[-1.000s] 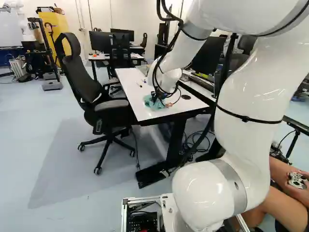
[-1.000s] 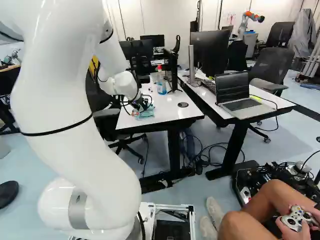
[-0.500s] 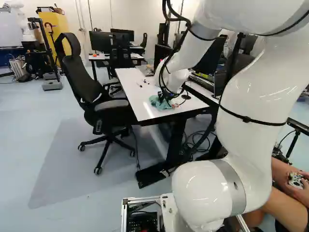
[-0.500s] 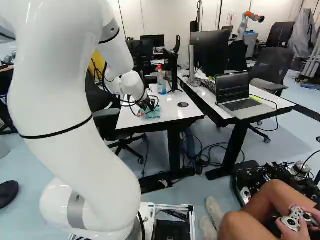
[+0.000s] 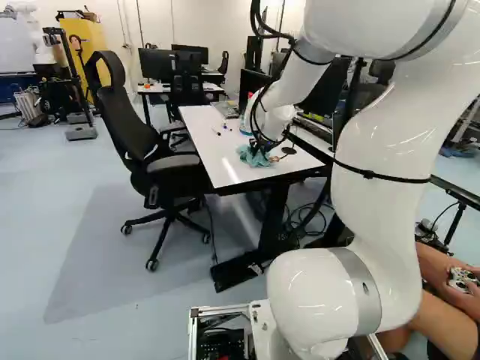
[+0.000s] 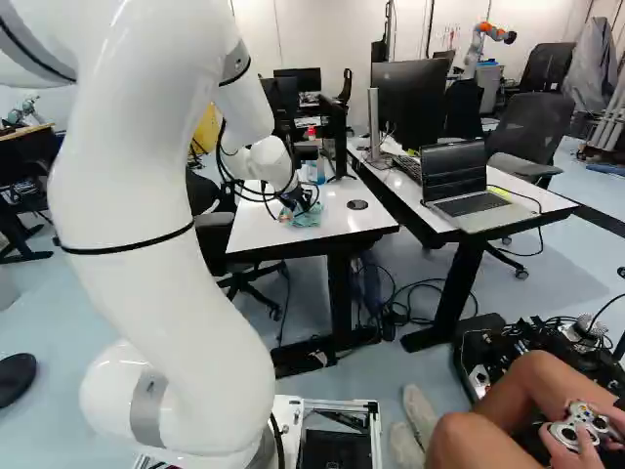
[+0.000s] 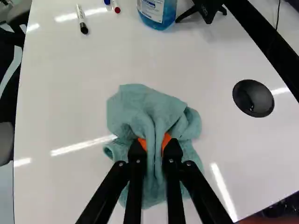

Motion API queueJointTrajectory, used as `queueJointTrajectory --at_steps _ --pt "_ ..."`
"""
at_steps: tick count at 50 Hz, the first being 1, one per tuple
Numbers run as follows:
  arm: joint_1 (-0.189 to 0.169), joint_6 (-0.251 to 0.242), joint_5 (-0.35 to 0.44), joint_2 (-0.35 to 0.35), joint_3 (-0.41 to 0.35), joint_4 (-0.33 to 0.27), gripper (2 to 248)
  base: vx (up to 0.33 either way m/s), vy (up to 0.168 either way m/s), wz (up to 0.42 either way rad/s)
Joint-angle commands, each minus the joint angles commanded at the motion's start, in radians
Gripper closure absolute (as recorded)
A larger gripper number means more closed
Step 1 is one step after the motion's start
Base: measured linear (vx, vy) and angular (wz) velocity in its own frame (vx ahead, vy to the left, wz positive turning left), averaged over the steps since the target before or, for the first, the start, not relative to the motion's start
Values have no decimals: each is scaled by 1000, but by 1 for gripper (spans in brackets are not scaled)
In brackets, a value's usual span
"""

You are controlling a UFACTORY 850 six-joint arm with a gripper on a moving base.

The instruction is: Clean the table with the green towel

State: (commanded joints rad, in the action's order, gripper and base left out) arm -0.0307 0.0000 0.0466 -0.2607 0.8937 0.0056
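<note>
Lying bunched, the green towel (image 7: 140, 107): a soft heap on the white bench (image 7: 56, 116), near the end closest to the robot's base.
Pincer (image 7: 154, 144): clenched on the towel, with its orange pads (image 7: 167, 139) squeezing a fold from both sides. Twelve o'clock means straight ahead of it.
Wiping done: the towel is in the grip and down on the bench. I see no dirt, so I can't tell which bits have been wiped.
Wiping left: my guess is the big shiny part toward twelve, and the strips at nine and three o'clock.
Round black cap (image 7: 252, 98): at two o'clock, apart from the towel.
Marker (image 7: 81, 18): at eleven o'clock, well apart.
Blue bottle (image 7: 168, 21): standing at twelve o'clock. A long push that way could tip it.
Black stand (image 7: 205, 7): toward one o'clock, just beside the bottle.
Black chair (image 5: 124, 112): at nine o'clock.
</note>
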Motion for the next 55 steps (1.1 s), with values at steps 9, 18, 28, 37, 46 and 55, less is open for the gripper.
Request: queueJointTrajectory --at_steps 9,18,28,37,46,55 --pt "14 0 0 -37 44 0 200 0 0 0" --pt "35 0 0 -67 82 0 200 0 0 0" --pt "61 0 0 -94 115 0 200 0 0 0" --pt "87 0 0 -110 135 0 200 0 0 0" --pt "114 0 0 -115 141 0 200 0 0 0" --pt "140 0 0 -118 145 0 200 0 0 0"
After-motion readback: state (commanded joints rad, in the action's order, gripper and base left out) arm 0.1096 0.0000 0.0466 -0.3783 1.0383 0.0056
